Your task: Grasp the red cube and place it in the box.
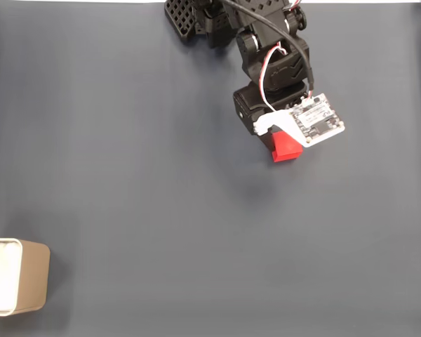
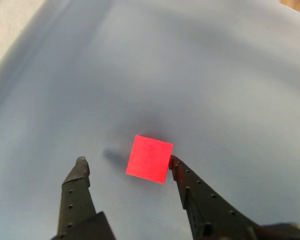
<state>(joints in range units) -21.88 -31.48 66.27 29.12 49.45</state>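
The red cube [image 1: 286, 148] lies on the dark grey table, right of centre in the fixed view, half under the arm's wrist [image 1: 275, 123]. In the wrist view the red cube [image 2: 150, 159] sits between the tips of my gripper [image 2: 127, 161], which is open. The right fingertip [image 2: 175, 163] is at the cube's right edge. The left fingertip [image 2: 81, 161] stands well apart from it. The box [image 1: 34, 277], tan with a white inside, rests at the bottom left corner of the fixed view, far from the cube.
The arm's black base [image 1: 224, 17] stands at the top edge of the fixed view, and a white circuit board [image 1: 319, 121] rides on the wrist. Bare grey mat [image 1: 161, 196] stretches between the cube and the box.
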